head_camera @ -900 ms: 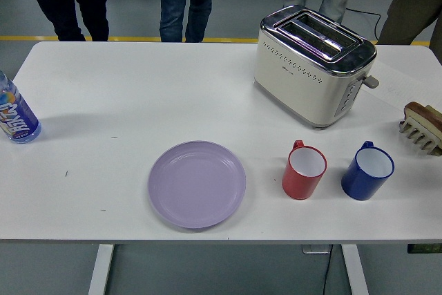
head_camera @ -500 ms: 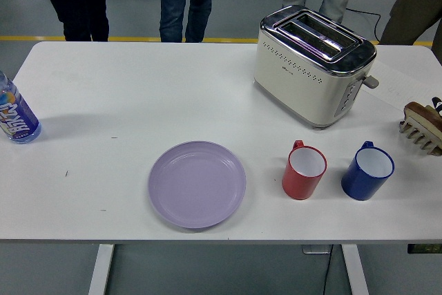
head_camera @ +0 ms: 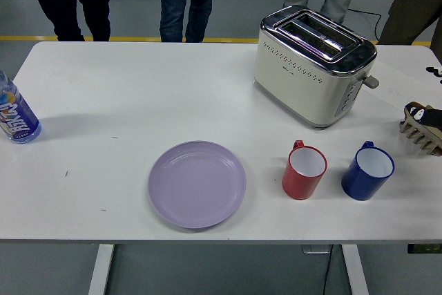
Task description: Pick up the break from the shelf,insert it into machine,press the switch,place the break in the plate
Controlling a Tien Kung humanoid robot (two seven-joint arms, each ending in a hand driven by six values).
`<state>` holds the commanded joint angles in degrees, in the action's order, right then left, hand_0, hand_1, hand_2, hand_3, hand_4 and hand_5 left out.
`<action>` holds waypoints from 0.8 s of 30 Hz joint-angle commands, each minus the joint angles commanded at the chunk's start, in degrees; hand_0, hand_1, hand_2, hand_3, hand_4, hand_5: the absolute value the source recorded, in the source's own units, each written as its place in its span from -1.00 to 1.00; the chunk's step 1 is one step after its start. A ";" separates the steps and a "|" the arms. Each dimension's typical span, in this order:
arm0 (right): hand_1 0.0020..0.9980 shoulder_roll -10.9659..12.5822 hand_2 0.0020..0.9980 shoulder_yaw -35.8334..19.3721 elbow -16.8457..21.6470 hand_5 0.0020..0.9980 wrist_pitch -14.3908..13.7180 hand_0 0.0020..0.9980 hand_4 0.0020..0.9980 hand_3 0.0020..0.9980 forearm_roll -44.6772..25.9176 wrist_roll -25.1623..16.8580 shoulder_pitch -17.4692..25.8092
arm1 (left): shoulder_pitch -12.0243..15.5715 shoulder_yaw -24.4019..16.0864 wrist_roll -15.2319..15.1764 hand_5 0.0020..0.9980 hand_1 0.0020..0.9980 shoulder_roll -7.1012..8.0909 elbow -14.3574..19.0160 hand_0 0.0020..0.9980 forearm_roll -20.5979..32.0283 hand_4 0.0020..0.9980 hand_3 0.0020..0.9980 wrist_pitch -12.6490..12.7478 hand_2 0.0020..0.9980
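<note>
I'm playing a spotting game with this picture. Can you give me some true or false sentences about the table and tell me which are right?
1. The purple plate has nothing on it. True.
2. The red mug stands to the right of the blue mug. False: the red one is on the left of the blue one.
3. A slice of bread sticks up out of the toaster. False: both slots on top look empty.
4. A water bottle stands at the table's left edge. True.
5. The toaster is closer to the table's near edge than the mugs are. False: it stands farther back, behind them.
</note>
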<state>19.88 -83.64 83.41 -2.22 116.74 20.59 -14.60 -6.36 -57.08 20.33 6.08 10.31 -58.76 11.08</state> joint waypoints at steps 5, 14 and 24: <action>0.57 0.08 0.64 1.26 -0.24 -0.69 1.41 0.71 0.60 0.66 1.35 2.53 -0.56 | -0.12 0.03 0.03 0.64 -0.02 0.08 0.00 0.26 -0.03 -0.34 0.08 0.00 -0.04; 0.56 -0.16 0.63 3.30 -2.41 -0.66 2.52 0.71 0.59 0.66 3.87 4.95 -2.42 | -0.17 0.37 -0.09 0.63 -0.02 0.04 0.00 0.26 0.58 -0.34 0.08 0.09 -0.04; 0.53 -0.32 0.58 4.53 -5.81 -0.66 2.10 0.68 0.56 0.61 5.22 6.45 -3.96 | -0.27 0.63 -0.17 0.63 -0.02 0.04 0.00 0.26 0.81 -0.34 0.08 0.11 -0.05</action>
<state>19.55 -79.10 77.61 -0.12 121.96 27.04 -18.56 -6.63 -56.45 20.15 6.13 10.31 -57.95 11.18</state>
